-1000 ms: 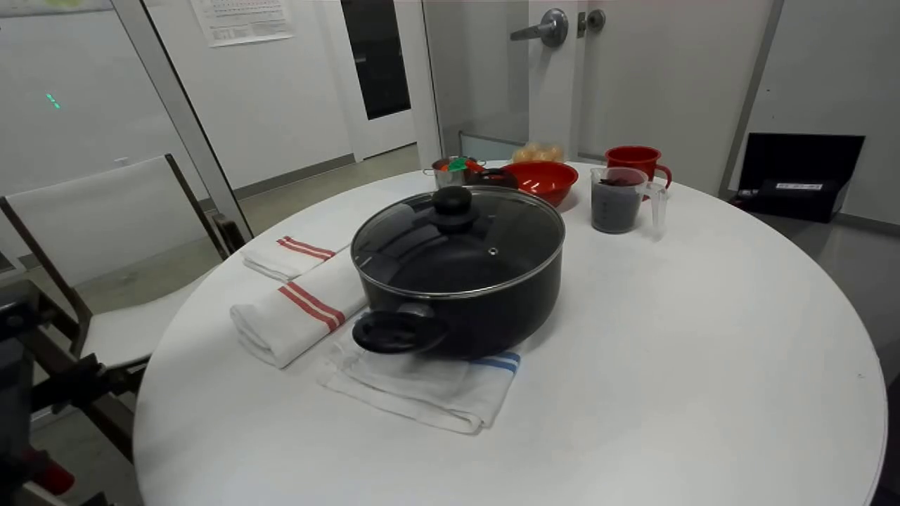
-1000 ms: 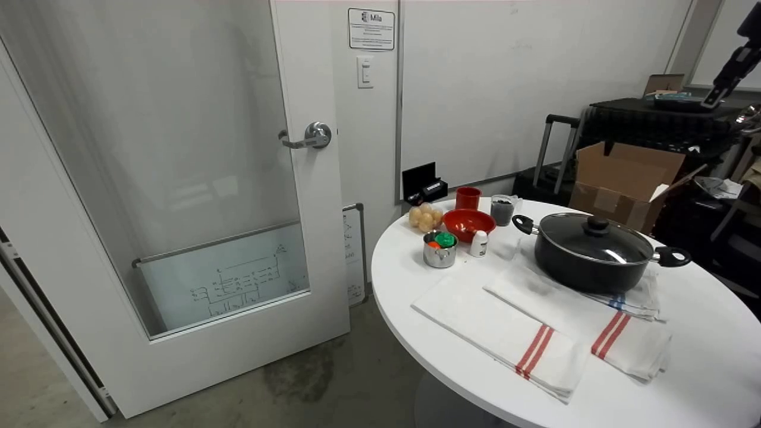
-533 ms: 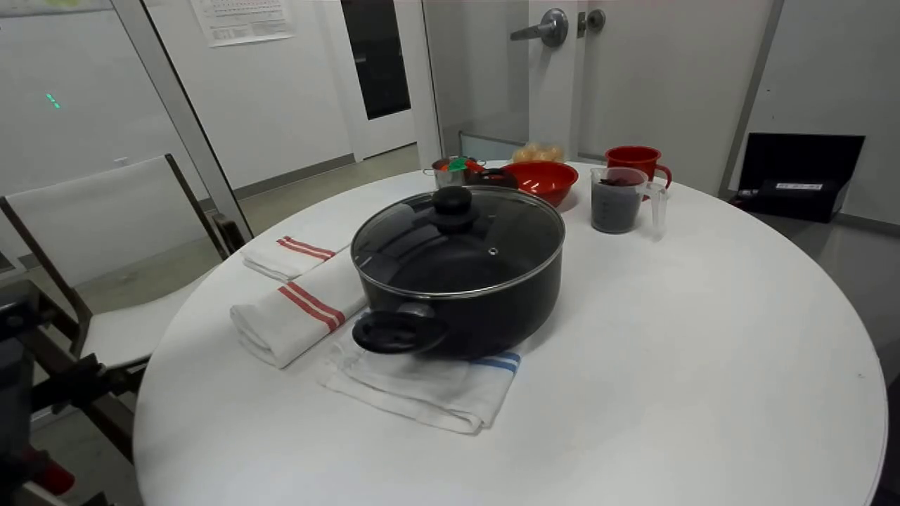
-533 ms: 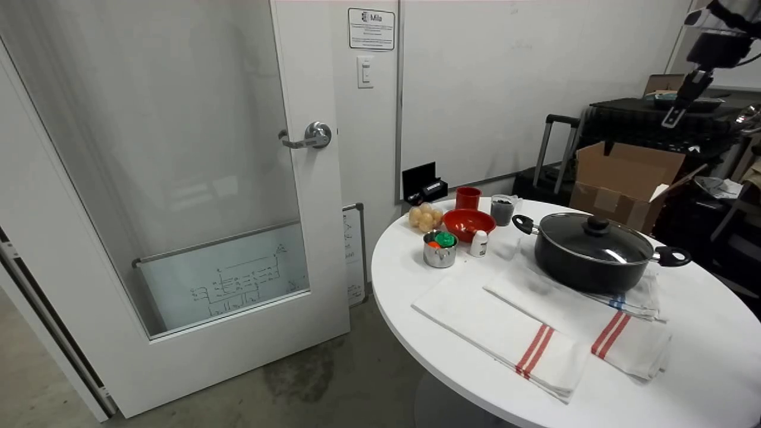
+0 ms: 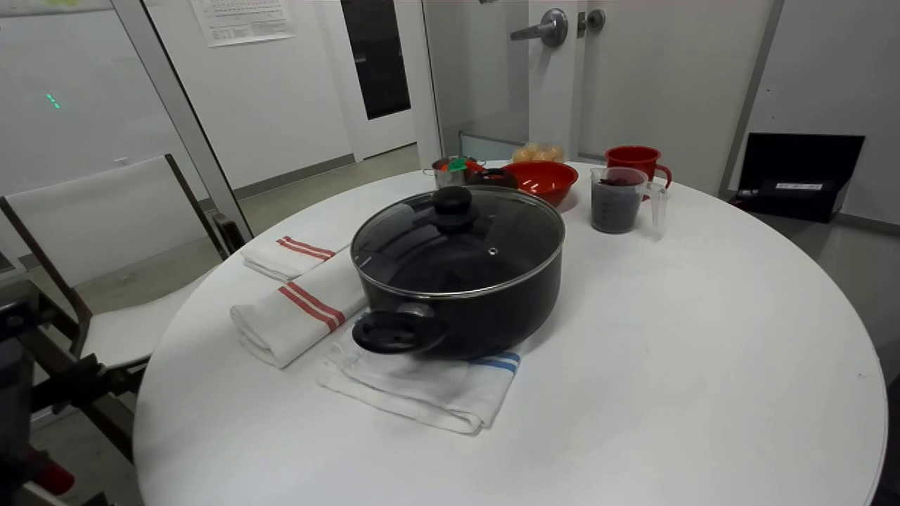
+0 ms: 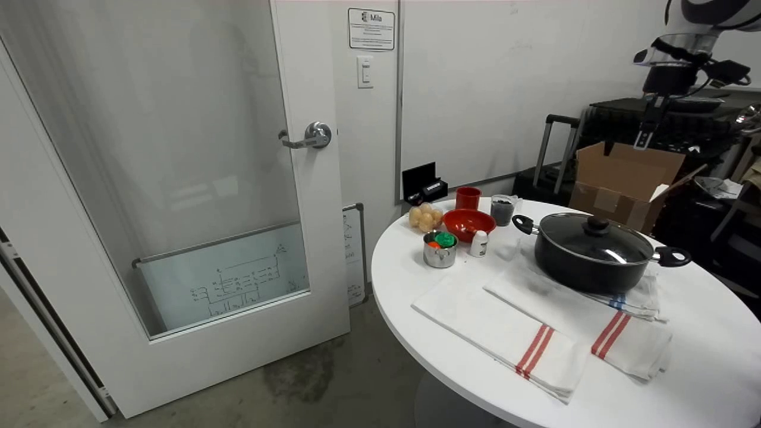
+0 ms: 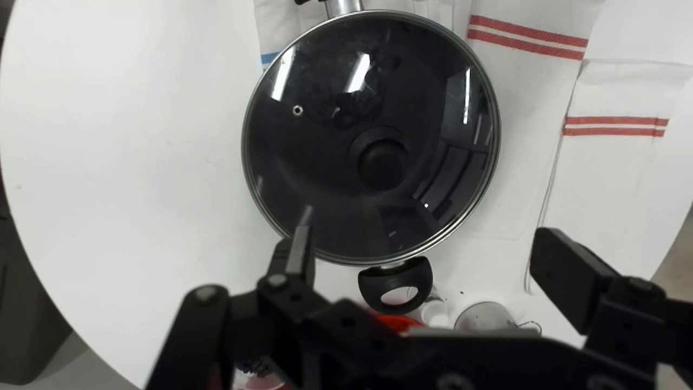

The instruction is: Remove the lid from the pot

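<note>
The pot is dark and wide and stands on a folded blue-striped towel; it also shows in an exterior view. The glass lid sits flat on it, with the black knob upright in the middle. In the wrist view the lid and its knob are seen from above, with one pot handle below. My gripper is open and empty, its fingers wide apart. In an exterior view the gripper hangs above and behind the pot, well clear of the knob.
Red-striped towels lie beside the pot. Behind it stand a red bowl, a measuring cup, a red mug and a metal cup. A white bottle stands near the bowl. A cardboard box is beyond the table.
The arm and gripper have come in from the upper right of an exterior view, moving left and down toward the pot. The pot and lid have not moved.
</note>
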{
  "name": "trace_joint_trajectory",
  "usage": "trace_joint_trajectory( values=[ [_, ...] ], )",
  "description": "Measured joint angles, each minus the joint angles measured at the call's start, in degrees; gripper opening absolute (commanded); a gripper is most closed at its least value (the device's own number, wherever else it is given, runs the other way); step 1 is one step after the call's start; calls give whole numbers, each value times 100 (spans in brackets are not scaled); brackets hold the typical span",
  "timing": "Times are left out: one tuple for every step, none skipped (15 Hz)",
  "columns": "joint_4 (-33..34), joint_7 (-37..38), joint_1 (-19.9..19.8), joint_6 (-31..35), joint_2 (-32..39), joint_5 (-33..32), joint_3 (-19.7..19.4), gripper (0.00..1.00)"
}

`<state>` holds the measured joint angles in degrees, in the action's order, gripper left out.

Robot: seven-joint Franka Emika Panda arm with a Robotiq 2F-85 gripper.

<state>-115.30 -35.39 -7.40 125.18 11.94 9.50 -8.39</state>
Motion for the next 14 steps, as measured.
trace_joint_trajectory(
  values=[
    [144, 0, -27, -88, 163, 0, 69, 100],
    [281, 0, -52, -160, 325, 0, 140, 100],
    [399, 0, -67, -210, 473, -1, 202, 100],
    [512, 1, -77, -244, 621, -17, 258, 100],
    [611, 1, -86, -263, 759, -29, 308, 100],
    [698, 4, -91, -276, 893, -52, 352, 100],
    [776, 5, -95, -284, 1020, -76, 390, 100],
    [841, 11, -97, -286, 1138, -109, 422, 100],
    [899, 18, -97, -286, 1244, -146, 450, 100],
    [948, 28, -97, -286, 1345, -204, 475, 100],
    [984, 44, -97, -286, 1435, -277, 497, 100],
    [1015, 68, -96, -286, 1511, -367, 512, 100],
    [1037, 108, -94, -286, 1582, -470, 522, 100],
    [1054, 157, -94, -286, 1645, -574, 532, 100]
  ],
)
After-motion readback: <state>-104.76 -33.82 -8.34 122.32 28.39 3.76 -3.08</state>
